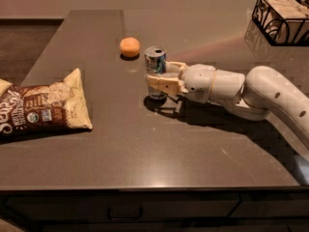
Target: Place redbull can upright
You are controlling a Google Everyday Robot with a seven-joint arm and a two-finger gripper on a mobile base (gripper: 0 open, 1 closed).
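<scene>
Camera view: we log redbull can (155, 61) upright between jaws of gripper (157, 77), apparently releasing it.

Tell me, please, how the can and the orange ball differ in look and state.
The can is a blue-and-silver cylinder; the ball is a plain orange sphere. The can stands upright and taller; the ball sits low. The end effector, reaching in from the right, is releasing the can, while the ball lies free to its left. Both are near each other on the dark table.
</scene>
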